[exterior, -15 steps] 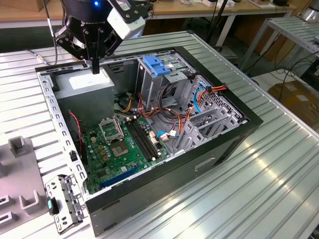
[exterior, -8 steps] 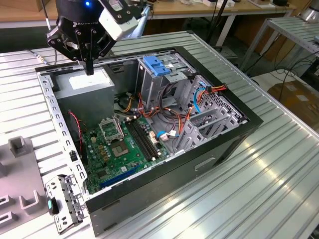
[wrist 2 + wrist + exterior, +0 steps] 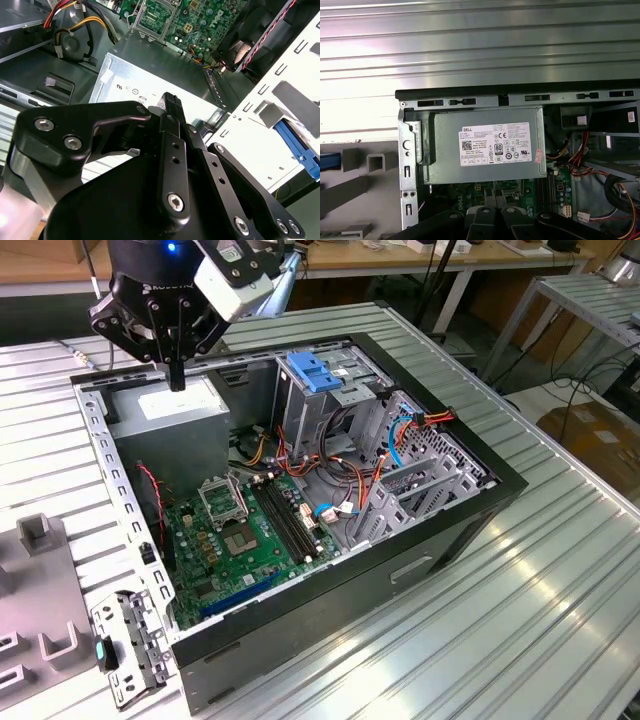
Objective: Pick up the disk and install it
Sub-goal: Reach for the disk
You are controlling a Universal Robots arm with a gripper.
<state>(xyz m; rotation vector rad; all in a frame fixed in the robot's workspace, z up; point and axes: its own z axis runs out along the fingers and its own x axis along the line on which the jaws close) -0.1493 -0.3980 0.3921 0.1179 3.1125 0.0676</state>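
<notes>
Hovering above the grey power-supply box [image 3: 180, 440] in the open computer case [image 3: 505, 485], the gripper [image 3: 177, 385] is closed, holding nothing.

The case [image 3: 480, 502] lies on the table [image 3: 560, 580]. The power supply [image 3: 185, 425] fills its far corner at the exterior view's left, gripper [image 3: 177, 385] above, board [image 3: 240, 540] before it.

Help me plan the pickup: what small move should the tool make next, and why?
Probably raise it and open it: the tool hangs shut and empty just above the grey metal power-supply box with the white label, inside the open black computer case, so it has nothing to install yet.
</notes>
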